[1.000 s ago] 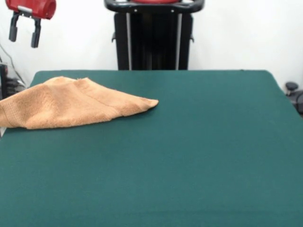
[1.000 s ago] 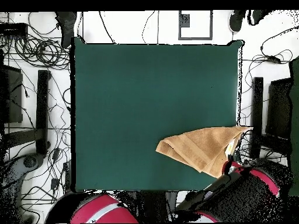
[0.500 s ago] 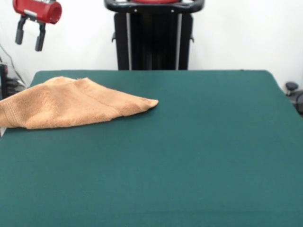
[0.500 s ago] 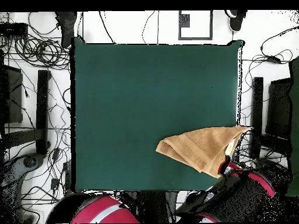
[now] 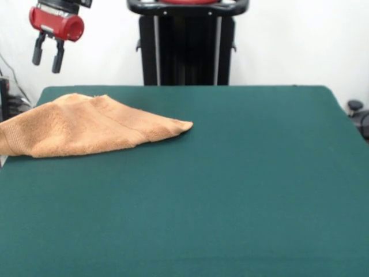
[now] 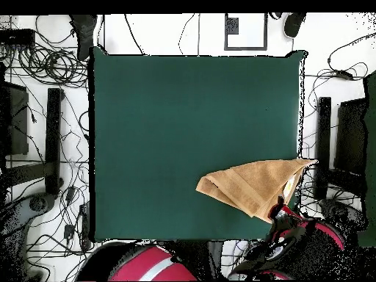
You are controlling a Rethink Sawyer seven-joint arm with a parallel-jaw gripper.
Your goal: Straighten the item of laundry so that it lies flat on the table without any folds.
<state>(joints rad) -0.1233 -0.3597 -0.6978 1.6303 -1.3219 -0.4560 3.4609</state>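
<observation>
The towel (image 5: pixel 86 127) lies folded over on itself at one side of the table (image 5: pixel 242 190), its wide end hanging just past the table's edge and its narrow end running to a point toward the table's middle. Its long axis goes from that overhanging end to the tip, roughly along the table's back edge, and the shape is a flattened wedge with a ridge along the top where one layer is doubled over the other.

The pincer (image 5: pixel 48 53) hangs in the air above and behind the towel's wide end, well clear of the cloth. Its two dark fingers (image 5: pixel 57 57) point downward with a wide gap between them, and they hold nothing.

From where I stand, the job looks hardly begun: the fold is all there. The sensible move, I'd judge, is to come down on the upper layer only, near a free corner or the pointed tip, pinch a thin bit of cloth without catching the layer beneath, then lift and draw it away from the fold line toward the table's open middle. Grabbing too deep would drag the whole towel, and pulling toward the near edge risks sliding it off the table.
</observation>
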